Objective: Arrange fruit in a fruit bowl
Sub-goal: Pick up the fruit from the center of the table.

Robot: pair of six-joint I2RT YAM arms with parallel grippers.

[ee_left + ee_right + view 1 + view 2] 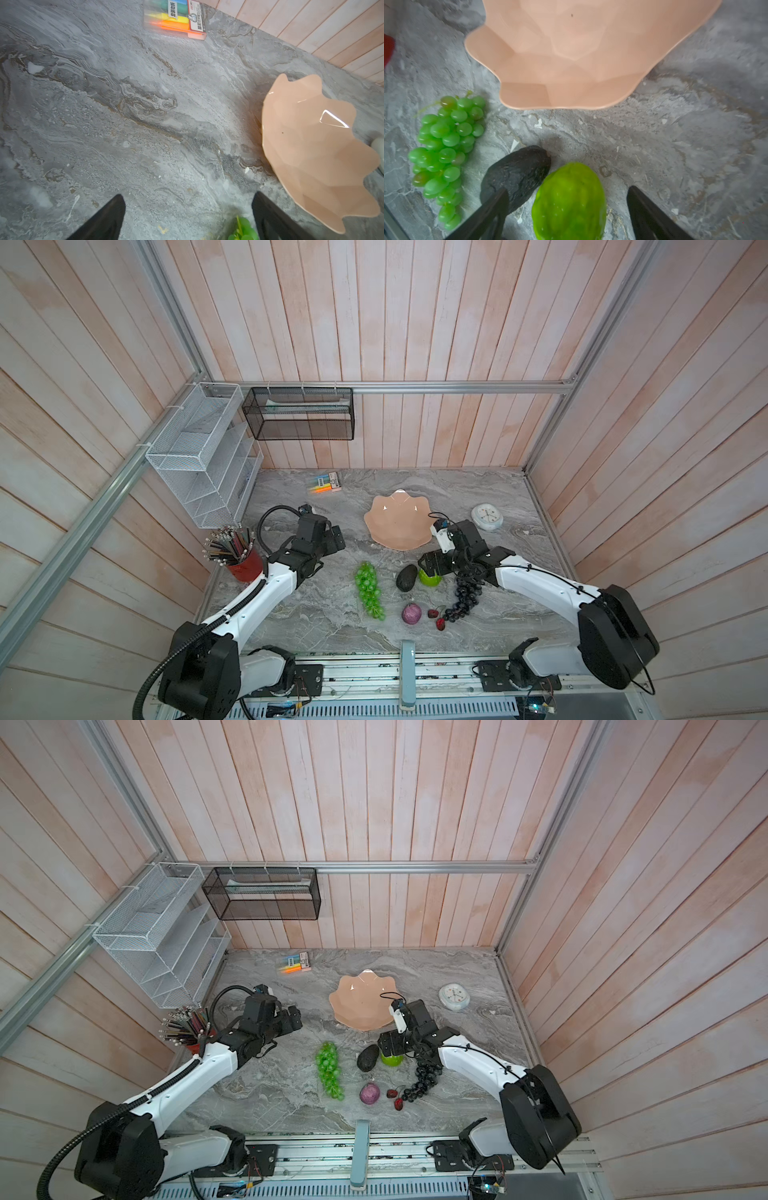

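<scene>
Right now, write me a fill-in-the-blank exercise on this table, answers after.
The fruit bowl holds ____ fruit.
The right gripper, over the lime-green ball, has its fingers ____.
The cherries, beside the dark purple grape bunch, are ____.
The left gripper is open and holds ____.
Answers: no; open; red; nothing.

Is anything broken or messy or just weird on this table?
Nothing is broken or spilled. The fruit bowl sits empty while the green grape bunch, dark avocado and the rest lie loose on the table. A white clock lies face up nearby.
</scene>
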